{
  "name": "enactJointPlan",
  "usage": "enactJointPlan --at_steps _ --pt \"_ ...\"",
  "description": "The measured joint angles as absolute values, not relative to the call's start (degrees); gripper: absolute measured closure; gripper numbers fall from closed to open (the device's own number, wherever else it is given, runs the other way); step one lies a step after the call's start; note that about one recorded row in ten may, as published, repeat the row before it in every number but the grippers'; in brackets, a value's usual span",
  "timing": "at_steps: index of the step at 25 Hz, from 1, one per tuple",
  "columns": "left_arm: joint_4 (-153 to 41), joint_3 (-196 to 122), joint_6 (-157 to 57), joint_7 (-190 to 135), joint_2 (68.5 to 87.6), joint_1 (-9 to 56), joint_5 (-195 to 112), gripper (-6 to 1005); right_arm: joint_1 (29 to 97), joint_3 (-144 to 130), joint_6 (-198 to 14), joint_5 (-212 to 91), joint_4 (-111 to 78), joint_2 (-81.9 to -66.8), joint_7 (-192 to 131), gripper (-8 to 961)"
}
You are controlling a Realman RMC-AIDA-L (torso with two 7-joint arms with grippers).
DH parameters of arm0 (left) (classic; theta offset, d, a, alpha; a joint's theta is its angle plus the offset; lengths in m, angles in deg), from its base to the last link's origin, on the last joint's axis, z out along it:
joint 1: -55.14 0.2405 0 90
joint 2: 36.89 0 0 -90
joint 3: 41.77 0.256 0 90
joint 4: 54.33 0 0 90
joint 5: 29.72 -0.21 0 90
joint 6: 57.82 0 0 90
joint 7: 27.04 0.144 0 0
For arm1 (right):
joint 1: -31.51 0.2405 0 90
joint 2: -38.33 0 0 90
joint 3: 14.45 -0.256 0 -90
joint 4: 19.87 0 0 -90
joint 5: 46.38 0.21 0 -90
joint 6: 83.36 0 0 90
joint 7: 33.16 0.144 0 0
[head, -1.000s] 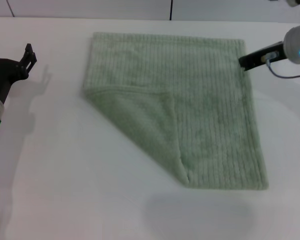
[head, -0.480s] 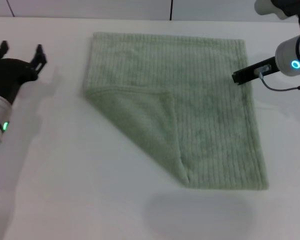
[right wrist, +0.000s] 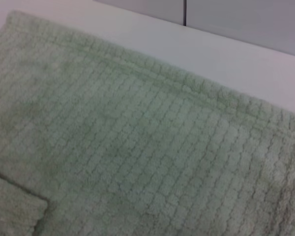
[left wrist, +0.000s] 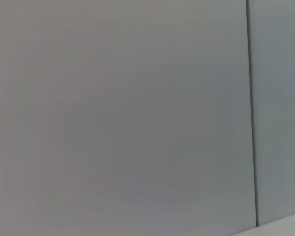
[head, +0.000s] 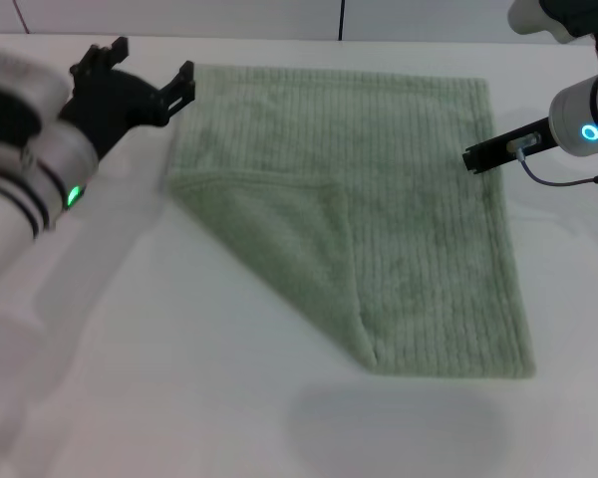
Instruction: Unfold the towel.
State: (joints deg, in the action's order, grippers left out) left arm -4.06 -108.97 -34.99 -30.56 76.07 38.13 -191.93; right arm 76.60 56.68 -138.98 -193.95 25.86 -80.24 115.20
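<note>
Since the earlier frames the left gripper (head: 145, 68) has swung in from the far left edge of the table (head: 179, 398) toward the towel (head: 419, 219), and it now sits at the towel's far left corner. Its two black fingers (head: 182, 82) are spread wide, with nothing between them; the right-hand finger tip lies over or just at the towel's left border, though contact cannot be told from the head view. The left wrist view shows only a plain grey wall (left wrist: 118, 118) with a dark vertical seam (left wrist: 251, 113), so it gives no help on this.

The right gripper (head: 475, 157) has barely shifted in the last half second, after drawing slightly leftward and nearer before that. It hovers at the towel's right border, toward the far end, showing as a dark narrow tip; whether its fingers are apart or together cannot be told.

The towel has not moved. It lies flat in the middle of the white table, with its near left corner folded over onto itself, forming a triangular flap (head: 279, 249) whose point reaches toward the near edge. The right wrist view looks down on the ribbed pile, the hemmed far border (right wrist: 187, 81) and a corner of the flap.
</note>
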Motion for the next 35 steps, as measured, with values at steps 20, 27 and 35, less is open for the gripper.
enactJointPlan --at_steps 20,27,35 --pt "36.29 -126.61 -97.89 18.05 78.47 38.13 -166.42 153 76.04 56.37 -140.30 -194.04 28.28 -80.24 115.30 954" --pt "34.17 -136.63 -110.32 29.53 81.18 34.39 -161.44 152 75.74 56.30 -140.55 -194.27 29.09 -80.23 116.01 954" --pt "34.26 -135.03 -109.83 25.36 81.55 35.18 -161.06 151 75.50 56.04 -139.04 -194.50 27.68 -80.15 116.17 954"
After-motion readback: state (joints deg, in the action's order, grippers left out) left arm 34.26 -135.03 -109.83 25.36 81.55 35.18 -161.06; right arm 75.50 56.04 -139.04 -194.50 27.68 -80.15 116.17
